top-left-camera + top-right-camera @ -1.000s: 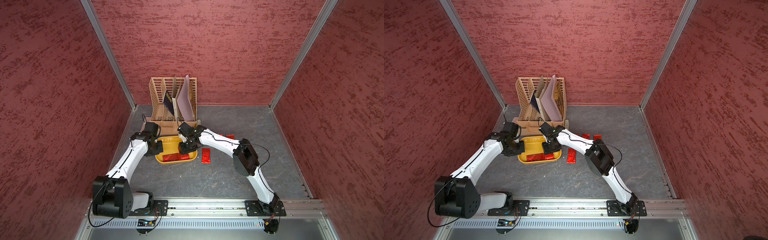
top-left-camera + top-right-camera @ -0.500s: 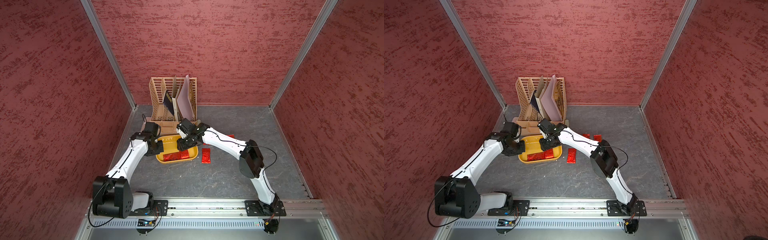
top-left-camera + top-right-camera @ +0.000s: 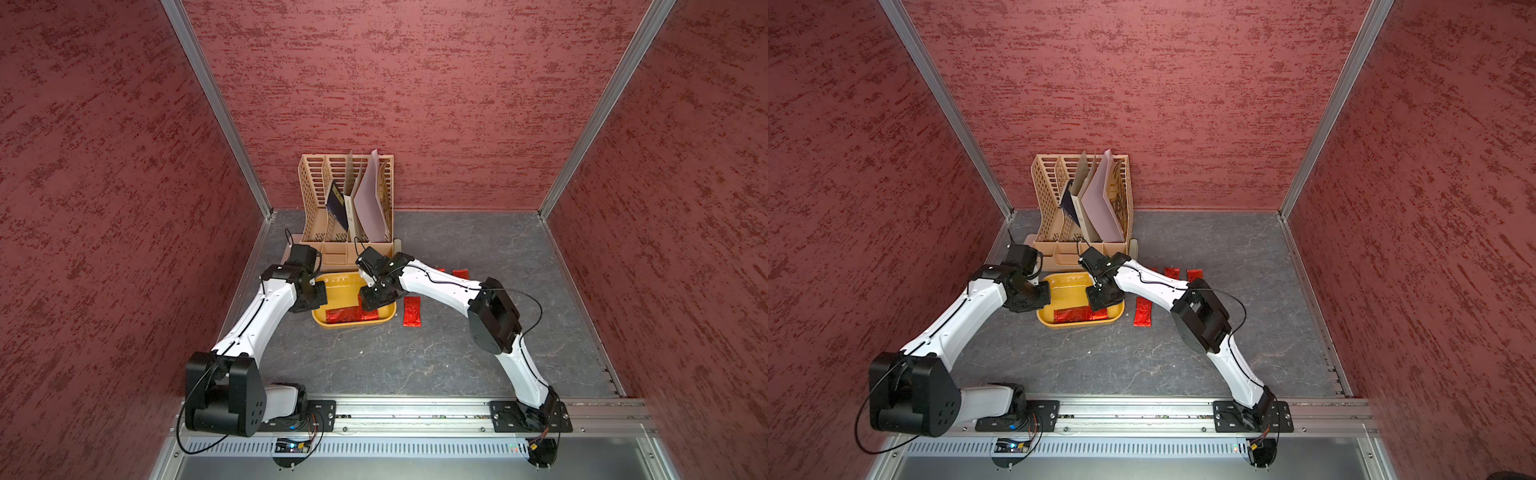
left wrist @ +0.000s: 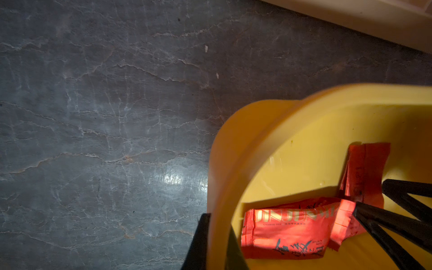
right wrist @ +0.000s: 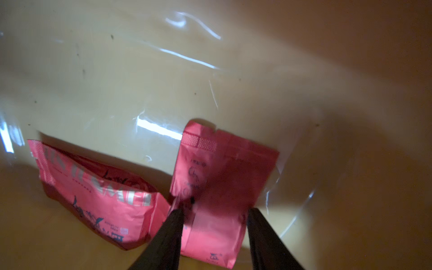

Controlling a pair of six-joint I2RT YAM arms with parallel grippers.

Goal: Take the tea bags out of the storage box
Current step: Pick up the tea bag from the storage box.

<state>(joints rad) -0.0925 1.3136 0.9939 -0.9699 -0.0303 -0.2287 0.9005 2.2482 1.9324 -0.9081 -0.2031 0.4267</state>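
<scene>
On the dark slate tabletop (image 3: 374, 365), centre of both top views, the storage box (image 3: 353, 325) holds two sachets: one tea bag (image 5: 224, 168) is now pinched by its long edges in your right gripper (image 5: 214, 210), which edged down-right in frame this past second; a second tea bag (image 5: 93, 184) lies beside it. Your left gripper (image 4: 217, 233) stays clamped on the box's frame-left rim, so lifting looks next; more tea bags (image 3: 1143, 312) already lie out rightward.

The dark grey veined surface (image 3: 415, 361) carries a shallow mustard-yellow plastic tub (image 3: 353, 323), a tan slotted organizer (image 3: 314, 195) behind it, and red foil sachets (image 3: 412, 311) beside it.
</scene>
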